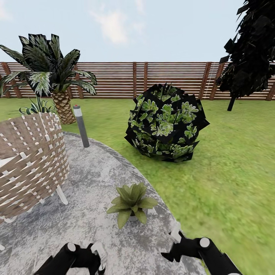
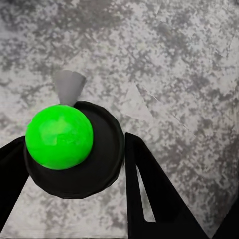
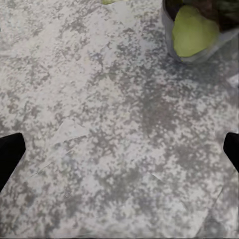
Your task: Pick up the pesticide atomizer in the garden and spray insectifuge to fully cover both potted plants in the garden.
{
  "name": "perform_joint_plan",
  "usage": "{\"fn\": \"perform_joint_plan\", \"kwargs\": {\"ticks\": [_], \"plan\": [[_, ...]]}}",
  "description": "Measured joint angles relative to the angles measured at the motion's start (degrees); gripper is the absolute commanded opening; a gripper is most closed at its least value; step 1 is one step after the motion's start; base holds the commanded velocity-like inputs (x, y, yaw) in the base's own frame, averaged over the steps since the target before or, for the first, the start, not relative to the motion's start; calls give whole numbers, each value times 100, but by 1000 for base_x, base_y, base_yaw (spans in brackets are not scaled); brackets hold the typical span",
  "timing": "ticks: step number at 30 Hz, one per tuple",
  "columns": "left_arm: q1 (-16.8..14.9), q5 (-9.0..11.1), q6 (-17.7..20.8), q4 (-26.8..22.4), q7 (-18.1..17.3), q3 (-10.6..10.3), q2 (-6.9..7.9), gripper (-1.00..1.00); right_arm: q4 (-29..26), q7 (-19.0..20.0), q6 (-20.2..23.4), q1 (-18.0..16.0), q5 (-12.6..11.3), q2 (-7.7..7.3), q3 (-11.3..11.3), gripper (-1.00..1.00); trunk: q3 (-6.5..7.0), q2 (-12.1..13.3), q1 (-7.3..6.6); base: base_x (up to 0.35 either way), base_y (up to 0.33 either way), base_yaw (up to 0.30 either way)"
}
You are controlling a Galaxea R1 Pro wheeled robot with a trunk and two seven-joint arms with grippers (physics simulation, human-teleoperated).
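**A:** Both grippers sit low at the near edge of the head view: left gripper (image 1: 95, 254), right gripper (image 1: 173, 244), both over the grey patio (image 1: 95, 183).

**B:** Jaw state?

**A:** Left wrist view: the two black fingers (image 2: 154, 194) flank a black round-topped object with a bright green ball on it and a grey cone nozzle, which looks like the atomizer (image 2: 69, 144). Jaws are closed in on it; it sits between them, above the paving. Contact on the far finger is hard to confirm. Right wrist view: finger tips (image 3: 10, 154) at opposite edges, wide apart, nothing between them, just paving.

**B:** Plants?

**A:** One potted plant (image 1: 131, 202) stands on the patio, just ahead of the grippers and between them, near the patio's lawn-side edge. Green pointed leaves, small grey pot. Its pot and a pale leaf show in the right wrist view (image 3: 194, 32). I can't make out any whitish specks on the leaves.

**B:** Surroundings?

**A:** Wicker chair (image 1: 30, 160) at left on the patio, short grey bollard lamp (image 1: 81, 126) behind it, palm (image 1: 49, 72), dark leafy shrub (image 1: 166, 122) on the lawn (image 1: 229, 172), slatted wooden fence (image 1: 172, 80) at the back.
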Motion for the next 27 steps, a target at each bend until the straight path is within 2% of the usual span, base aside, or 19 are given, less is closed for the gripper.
{"fn": "perform_joint_plan", "kwargs": {"ticks": [1, 2, 4, 6, 7, 9, 10, 13, 14, 15, 17, 22, 25, 27], "plan": [[-8, -11, 177, -15, 74, 134, -14, -100, 186, -137, -111, 3, 0, -53, -257, 100, 0, 0, 0, 0, 0, 0], [-28, -4, 454, -44, 196, 253, -32, -100, 438, -388, -322, 8, 4, -174, -613, 100, 0, 0, 0, 0, 0, 0], [-78, 28, 887, -76, 384, 351, -68, -100, 823, -946, -734, 37, 1, -382, -1130, 100, 0, 0, 0, 0, 0, 0], [-159, 73, 1183, -90, 469, 386, -117, -100, 1140, -1422, -1078, 120, 1, -482, -1464, 100, 0, 0, 0, 0, 0, 0], [-250, 121, 1398, -95, 497, 399, -150, -100, 1327, -1780, -1326, 186, 11, -516, -1657, 100, 0, 0, 0, 0, 0, 0], [-422, 208, 1836, -98, 507, 407, -176, -100, 1551, -2419, -1666, 320, 25, -538, -1838, 100, 0, 0, 0, 0, 0, 0], [-490, 244, 2040, -95, 505, 408, -181, -100, 1619, -2704, -1765, 373, 28, -538, -1872, 100, 0, 0, 0, 0, 0, 0], [-712, 339, 2886, -95, 489, 404, -186, -100, 1928, -3893, -1958, 482, 22, -506, -1922, 100, 0, 0, 0, 0, 0, 0], [-741, 346, 3047, -96, 476, 394, -187, -100, 2011, -4049, -1974, 490, 15, -500, -1924, 100, 0, 0, 0, 0, 0, 0], [-777, 333, 3392, -100, 397, 367, -193, -100, 2177, -4254, -2037, 497, -124, -491, -1928, 100, 0, 0, 0, 0, 0, 0], [-793, 322, 3727, -111, 360, 337, -195, -100, 2248, -4311, -2199, 507, -443, -495, -1932, 100, 0, 0, 0, 0, 0, 0], [-1014, 312, 4535, -189, 355, 308, -203, -100, 2265, -4325, -2269, 516, -945, -491, -1939, 100, 1, 0, -2, 131, 0, 0], [-1071, 313, 4736, -202, 355, 306, -210, -100, 2265, -4318, -2269, 517, -1444, -493, -1940, 100, 1, 0, -4, 316, 0, 0], [-1079, 306, 4761, -199, 355, 212, -212, -100, 2266, -4315, -2268, 517, -1540, -495, -1934, 100, 0, 0, -4, 332, 7, 0]]}}
